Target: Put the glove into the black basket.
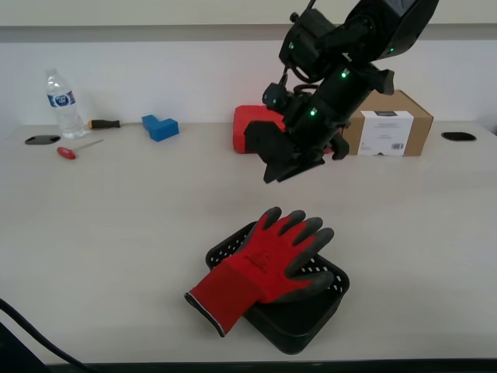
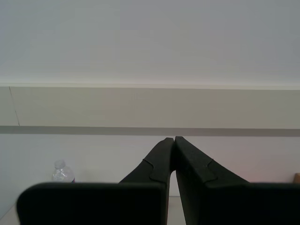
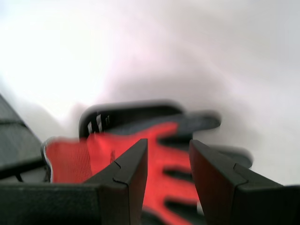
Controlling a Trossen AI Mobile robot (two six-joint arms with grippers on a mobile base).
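Note:
The red glove with dark grey fingers lies back-up across the black basket near the table's front. Its cuff hangs over the basket's rim toward the exterior view's left. My first gripper hangs in the air above and behind the glove, open and empty. In the first wrist view the open jaws frame the blurred glove and the basket's rim. My second gripper is shut on nothing and faces a wall. It does not show in the exterior view.
A red tool case and a cardboard box stand behind the arm. At the back on the exterior view's left are a water bottle, a blue block and two screwdrivers.

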